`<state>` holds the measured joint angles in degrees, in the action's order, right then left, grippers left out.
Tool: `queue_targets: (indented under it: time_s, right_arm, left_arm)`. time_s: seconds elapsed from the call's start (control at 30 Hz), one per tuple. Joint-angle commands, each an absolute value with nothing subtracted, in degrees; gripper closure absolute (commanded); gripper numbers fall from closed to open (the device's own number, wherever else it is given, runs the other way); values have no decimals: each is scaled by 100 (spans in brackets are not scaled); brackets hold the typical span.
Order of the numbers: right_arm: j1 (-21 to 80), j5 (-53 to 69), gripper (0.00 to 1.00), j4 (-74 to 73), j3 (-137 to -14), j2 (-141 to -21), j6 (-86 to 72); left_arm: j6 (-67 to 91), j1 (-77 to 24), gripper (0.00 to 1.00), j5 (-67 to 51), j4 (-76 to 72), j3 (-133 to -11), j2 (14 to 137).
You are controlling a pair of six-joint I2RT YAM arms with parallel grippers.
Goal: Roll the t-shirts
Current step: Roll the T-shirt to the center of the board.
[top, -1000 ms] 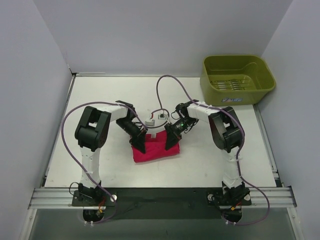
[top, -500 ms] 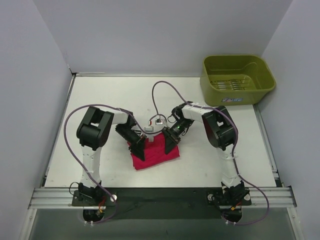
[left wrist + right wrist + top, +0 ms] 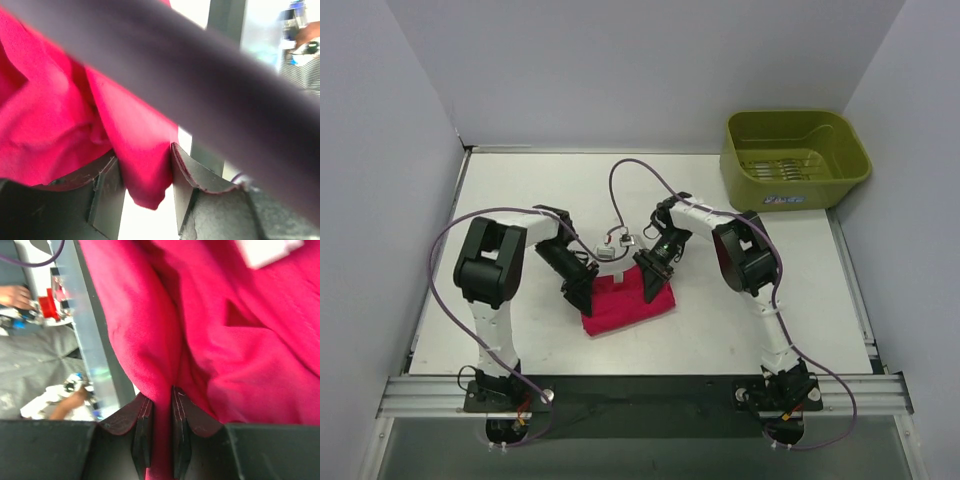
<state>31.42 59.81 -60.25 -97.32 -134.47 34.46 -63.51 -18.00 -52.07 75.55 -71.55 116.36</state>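
Magenta-red t-shirt (image 3: 625,306) fabric is pinched in the near-closed right gripper (image 3: 159,399); a fold lies in the half-parted left gripper (image 3: 144,167), hold uncertain. Both edges should be rolled level.

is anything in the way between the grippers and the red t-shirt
Nothing visible stands in the way. Both grippers are at the t-shirt: the right gripper pinches a fold of it, and another fold lies between the fingers of the left gripper. The olive tub stands apart at the far right corner.
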Motion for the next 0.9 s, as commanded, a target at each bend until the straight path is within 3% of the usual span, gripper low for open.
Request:
queue_targets:
  time_s: [0.0,0.1,0.2,0.3,0.53,0.87]
  right_arm:
    - [2742,4324,96,-6556,-9720,-14220,2478]
    - [2716,4359,96,-6601,-9765,-14291,2452]
    - [2716,4394,96,-6627,-9765,-14317,2435]
    - [2698,4412,95,-6645,-9782,-14361,2382]
    - [2751,4280,95,-6662,-9888,-14502,2224]
    - [2707,4263,95,-6697,-9975,-14616,2083]
  left_arm:
    - [-6412,-1837,53,-2726,7721,-7366,9811]
    - [-5104,-1863,46,-2226,6362,-6910,8897]
    - [-3898,-2038,18,-1445,5164,-6148,7939]
    - [-3097,-2293,3,-890,4739,-5496,7279]
    - [-2593,-3339,3,-256,4088,-4485,6171]
    - [-3111,-5711,3,1597,2146,-3964,6240]
